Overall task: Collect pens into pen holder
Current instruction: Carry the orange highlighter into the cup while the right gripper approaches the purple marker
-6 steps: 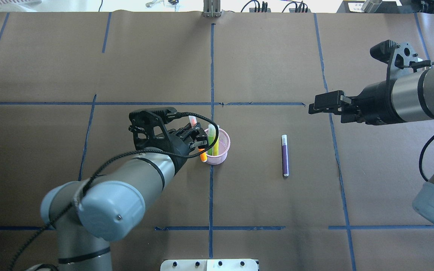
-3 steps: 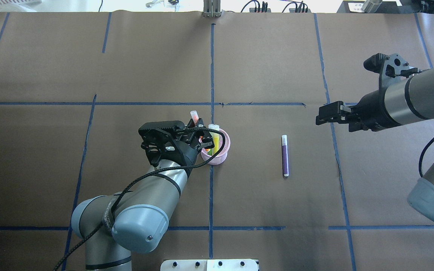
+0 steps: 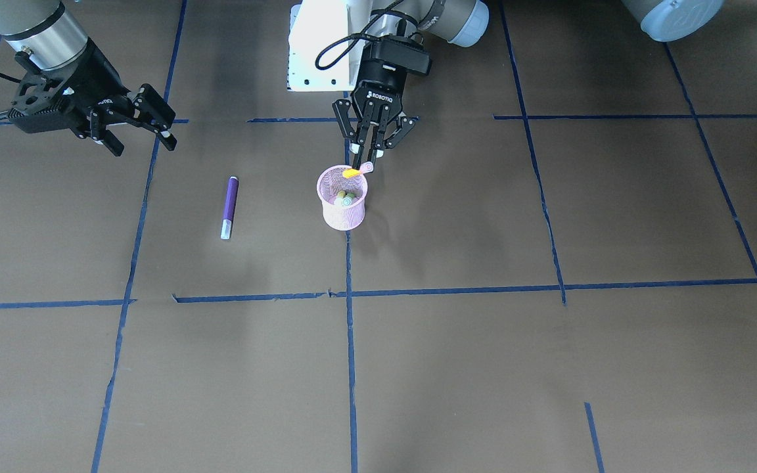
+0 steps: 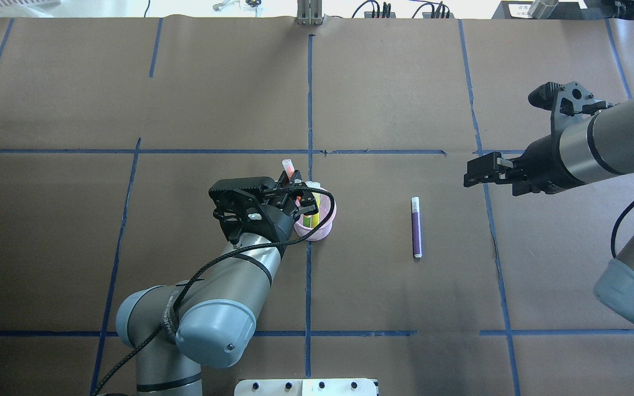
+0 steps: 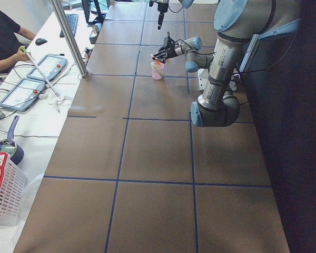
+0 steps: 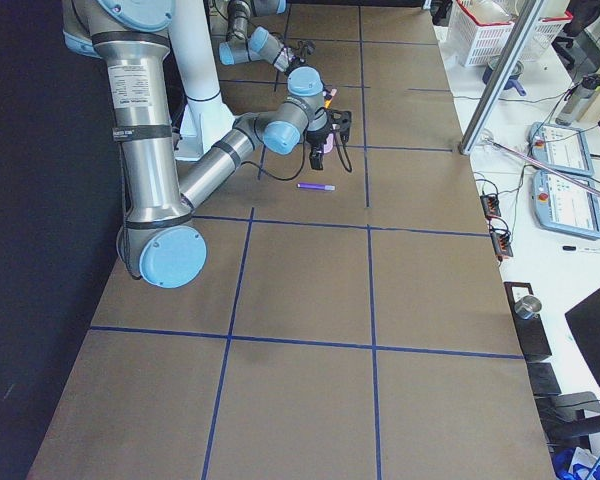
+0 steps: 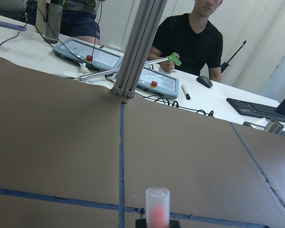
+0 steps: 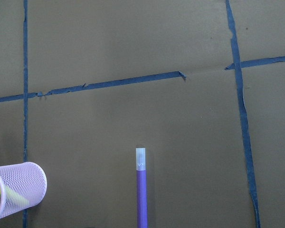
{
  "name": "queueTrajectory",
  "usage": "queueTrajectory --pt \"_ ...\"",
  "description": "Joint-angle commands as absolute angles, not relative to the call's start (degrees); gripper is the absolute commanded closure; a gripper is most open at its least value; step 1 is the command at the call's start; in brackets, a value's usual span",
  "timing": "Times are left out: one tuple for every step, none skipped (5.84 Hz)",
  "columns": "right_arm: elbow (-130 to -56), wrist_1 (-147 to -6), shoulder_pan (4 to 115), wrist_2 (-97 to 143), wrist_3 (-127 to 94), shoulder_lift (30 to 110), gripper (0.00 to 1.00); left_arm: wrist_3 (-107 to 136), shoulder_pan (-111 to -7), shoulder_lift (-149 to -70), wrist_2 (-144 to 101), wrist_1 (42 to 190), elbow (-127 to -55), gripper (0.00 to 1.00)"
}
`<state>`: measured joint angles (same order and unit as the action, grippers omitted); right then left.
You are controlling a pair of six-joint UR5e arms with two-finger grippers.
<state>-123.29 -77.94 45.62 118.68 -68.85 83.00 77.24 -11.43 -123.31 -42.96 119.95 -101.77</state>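
- The left tool [image 4: 295, 196] [image 3: 367, 157] is pressed together on the orange pen [image 4: 287, 165] [image 3: 352, 173], pinching it partway along its length.
- That pen is tilted; its pale cap points up and away from the robot, and in the left wrist view it shows as a blurred cap [image 7: 157, 208] at the bottom edge.
- Its orange lower end sits at the cup's [image 4: 331, 212] [image 3: 342, 213] rim, on the robot's side; whether it touches the rim I cannot tell.
- The pink mesh cup stands upright on the brown surface [image 4: 394, 82], on the middle blue tape line [image 4: 308, 286].
- The green pen [image 4: 313, 220] [image 3: 347, 197] is inside the cup, leaning against its wall; the right wrist view shows it through the mesh [image 8: 9, 194].
- The purple pen [image 4: 416, 231] [image 3: 230, 200] [image 8: 141, 194] lies flat on the surface, well apart from the cup on the robot's right, cap end away from the robot.
- The right tool [image 4: 468, 172] [image 3: 142, 135] is spread and holds nothing; it hangs above the surface, beyond the purple pen and apart from it.
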Motion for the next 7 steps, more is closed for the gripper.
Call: queueTrajectory --pt "-122.9 -78.0 45.7 118.9 -68.7 83.3 0.01 76.9 -11.5 -123.9 -42.6 119.9 -101.1 0.07" --pt "-122.3 -79.4 45.1 119.7 -68.4 83.3 0.01 76.7 -11.5 -123.8 -42.7 119.9 -101.2 0.00" --pt "-122.2 -84.8 43.9 120.3 -64.9 82.6 0.01 76.6 -12.2 -123.9 -43.1 120.1 -102.9 0.00" --pt "-119.9 -87.3 41.1 120.2 -64.3 81.1 0.01 75.2 -13.3 -123.2 -43.7 120.1 -106.2 0.01" --pt "-113.0 -87.0 39.7 120.3 -64.3 76.7 0.01 69.5 -15.1 -123.1 -50.6 120.1 -106.8 0.01" --pt "-106.2 -86.9 39.1 120.3 -64.3 71.1 0.01 69.3 -16.2 -119.5 -55.1 120.0 -106.8 0.01" --pt "-98.4 -86.9 39.0 121.6 -63.6 66.2 0.05 69.3 -16.0 -117.9 -55.3 120.1 -107.0 0.01"
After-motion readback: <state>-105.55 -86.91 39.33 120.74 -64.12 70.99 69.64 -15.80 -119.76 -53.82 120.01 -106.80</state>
